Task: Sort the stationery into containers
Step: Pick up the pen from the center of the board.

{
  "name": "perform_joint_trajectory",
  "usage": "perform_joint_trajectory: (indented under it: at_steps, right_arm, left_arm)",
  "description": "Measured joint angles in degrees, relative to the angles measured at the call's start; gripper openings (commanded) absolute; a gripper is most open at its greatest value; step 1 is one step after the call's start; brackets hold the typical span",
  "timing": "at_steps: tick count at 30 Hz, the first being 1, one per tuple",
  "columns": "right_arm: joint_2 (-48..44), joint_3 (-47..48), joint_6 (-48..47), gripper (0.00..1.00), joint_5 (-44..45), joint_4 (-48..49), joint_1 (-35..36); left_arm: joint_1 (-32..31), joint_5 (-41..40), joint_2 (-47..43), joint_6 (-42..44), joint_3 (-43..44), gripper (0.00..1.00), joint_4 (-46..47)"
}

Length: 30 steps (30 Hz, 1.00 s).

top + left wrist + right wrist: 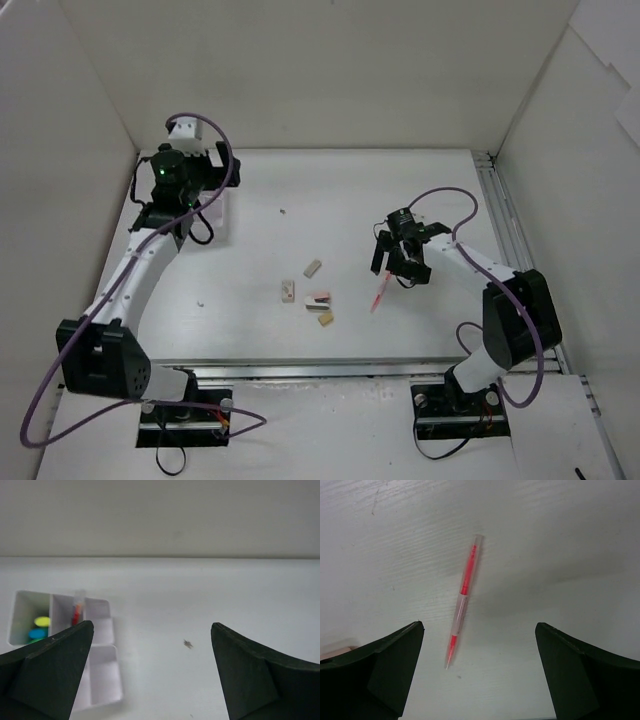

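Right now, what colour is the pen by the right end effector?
Red, with a clear middle; the pen shows best in the right wrist view.

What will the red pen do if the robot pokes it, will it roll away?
Probably it would roll a bit: the red pen looks thin and round and lies flat on the smooth white table. It looks stiff, since it lies perfectly straight. Being so slim, it is likely light, and could slip from the right fingers.

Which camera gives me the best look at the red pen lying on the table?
The right wrist view: the red pen lies full length, close up. The top view shows the pen only as a tiny red streak. The left wrist view misses it.
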Motion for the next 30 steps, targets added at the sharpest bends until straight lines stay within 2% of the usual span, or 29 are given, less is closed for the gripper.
perform_joint_trajectory:
  at_steps: [1,3,4,5,6,7,12,13,14,18,22,27,30]
  right_arm:
    - [1.1,0.0,0.6,0.80,0.2,0.6,0.4]
    - [3.7,0.1,1.7,0.71,0.4,1.8,1.2]
    - [4.9,0.3,2.3,0.59,0.5,2.1,1.6]
    - [6.3,0.5,2.6,0.55,0.5,2.6,2.0]
    - [7.7,0.6,2.9,0.45,0.5,3.1,2.3]
    - [8.9,0.8,3.0,0.40,0.5,3.6,2.7]
    - [12.0,2.0,3.8,0.21,0.2,5.3,4.1]
    - [12.1,2.1,3.9,0.08,0.2,5.6,4.3]
    - [12.1,2.1,3.9,0.00,0.2,6.0,4.6]
    - [11.8,1.7,2.8,0.00,0.8,7.4,6.0]
    - [8.2,0.7,-2.6,0.00,1.3,8.2,7.8]
    - [-2.6,-1.2,-13.5,0.00,-1.7,14.3,11.0]
    - [-9.0,-2.9,-18.9,0.00,-5.6,19.0,13.1]
  left_arm:
    - [-1.9,-0.8,-3.3,-0.9,-2.5,0.99,-1.0]
    - [-4.8,-1.9,-9.2,-3.5,-8.2,0.99,-2.4]
    - [-5.9,-2.1,-12.4,-4.7,-11.9,0.99,-2.6]
    - [-6.5,-2.1,-14.7,-5.7,-15.0,1.00,-2.9]
    - [-6.7,-2.2,-16.8,-6.4,-17.6,0.99,-3.6]
    - [-6.7,-2.4,-18.2,-7.2,-19.4,0.99,-5.1]
    - [-6.9,-4.5,-19.7,-8.7,-19.9,0.99,-11.1]
    - [-7.1,-4.8,-20.2,-8.8,-19.9,0.99,-12.0]
    - [-7.1,-5.2,-20.8,-9.0,-19.9,0.99,-12.9]
    - [-7.2,-5.9,-23.7,-9.2,-19.9,0.99,-14.6]
    - [-7.2,-4.2,-24.7,-9.5,-19.9,1.00,-15.0]
    - [-8.1,4.9,-22.9,-10.7,-20.0,0.99,-13.8]
    - [-10.8,9.9,-20.4,-12.1,-20.1,1.00,-11.5]
